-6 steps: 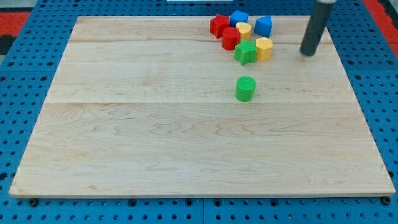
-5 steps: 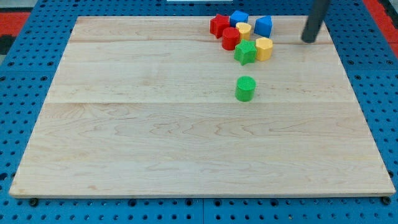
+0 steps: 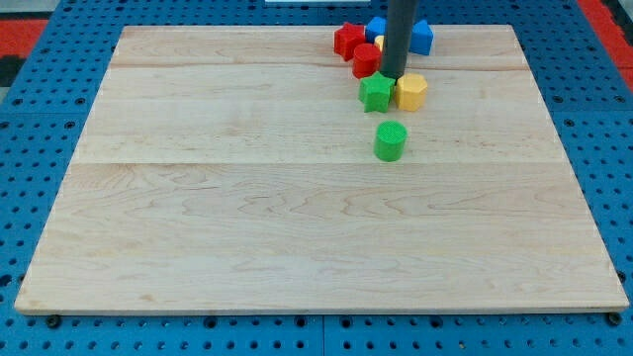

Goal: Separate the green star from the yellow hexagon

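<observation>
The green star (image 3: 375, 93) sits near the view's top, touching the yellow hexagon (image 3: 410, 92) on its right. My tip (image 3: 394, 77) stands just above the seam between the two, at their upper edges. The dark rod rises from there and hides part of the blocks behind it.
Behind the rod lie a red cylinder (image 3: 365, 61), a red star (image 3: 347, 41), a blue block (image 3: 376, 27), another blue block (image 3: 422, 37) and a sliver of a second yellow block (image 3: 380, 44). A green cylinder (image 3: 390, 140) stands alone below the star. The wooden board (image 3: 247, 198) lies on a blue pegboard.
The rod has moved from the view's upper right leftward into the cluster. The green star and yellow hexagon have shifted slightly down and left.
</observation>
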Controlling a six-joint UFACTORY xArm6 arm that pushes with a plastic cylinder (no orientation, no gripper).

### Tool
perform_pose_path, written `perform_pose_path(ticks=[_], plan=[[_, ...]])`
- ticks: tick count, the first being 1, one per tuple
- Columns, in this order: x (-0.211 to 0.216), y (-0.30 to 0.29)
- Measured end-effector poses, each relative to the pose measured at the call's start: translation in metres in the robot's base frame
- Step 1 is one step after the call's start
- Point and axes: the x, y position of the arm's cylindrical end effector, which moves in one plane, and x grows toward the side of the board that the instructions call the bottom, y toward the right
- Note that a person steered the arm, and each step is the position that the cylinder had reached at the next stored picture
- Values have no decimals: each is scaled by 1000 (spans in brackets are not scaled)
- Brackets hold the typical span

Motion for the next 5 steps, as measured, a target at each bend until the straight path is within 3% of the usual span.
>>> perform_pose_path(ticks=[1, 2, 4, 5], plan=[[-11, -9], [16, -48], [30, -17], [58, -1]])
